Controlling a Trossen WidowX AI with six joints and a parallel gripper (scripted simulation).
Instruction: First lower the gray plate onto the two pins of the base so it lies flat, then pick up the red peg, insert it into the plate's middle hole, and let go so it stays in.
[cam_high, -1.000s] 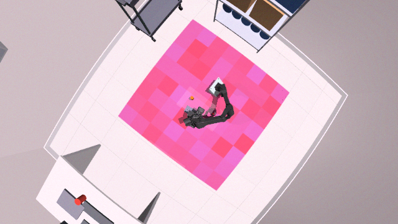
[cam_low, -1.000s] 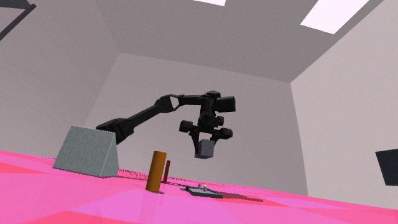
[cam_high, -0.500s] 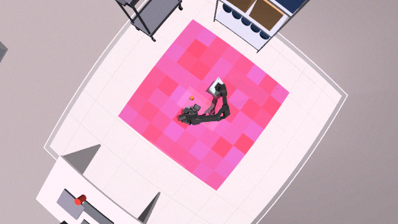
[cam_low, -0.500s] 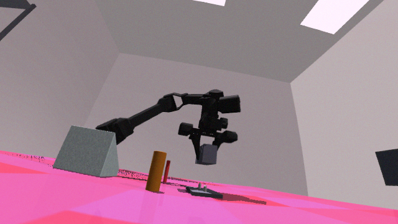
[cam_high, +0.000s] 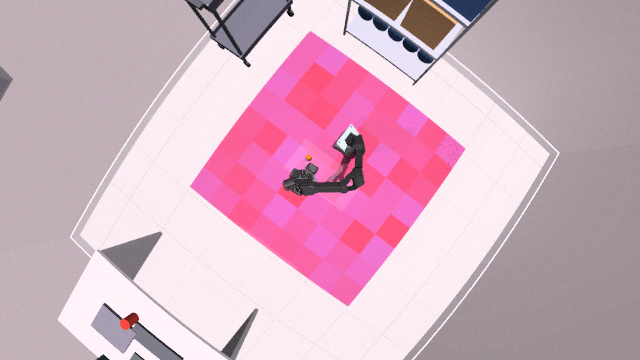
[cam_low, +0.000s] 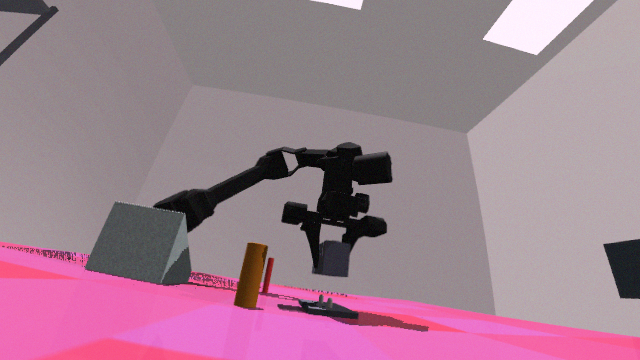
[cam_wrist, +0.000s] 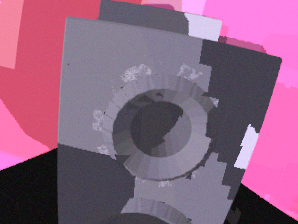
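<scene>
Neither half of the task is finished on the pink patchwork mat (cam_high: 320, 235) (cam_low: 200, 325) (cam_wrist: 35, 100). My arm (cam_high: 325, 187) (cam_low: 235, 184), black and angular, reaches from beside a pale, slope-sided, grainy block (cam_high: 342, 141) (cam_low: 137, 240). My gripper (cam_high: 306, 173) (cam_low: 333, 257) (cam_wrist: 141, 157) has its fingers clamped on the gray plate (cam_low: 337, 260) (cam_wrist: 100, 90), square-edged and matte, with a faceted collar round its hole. It hangs above the dark, flat base (cam_low: 345, 312) (cam_wrist: 140, 19), so lowering remains. Nearby stands a smooth orange cylinder (cam_high: 308, 157) (cam_low: 251, 275). The slim red peg (cam_low: 268, 276) is upright on the mat, behind that cylinder; picking, inserting and releasing it remain. The round-topped pins (cam_low: 321, 300) are bare.
</scene>
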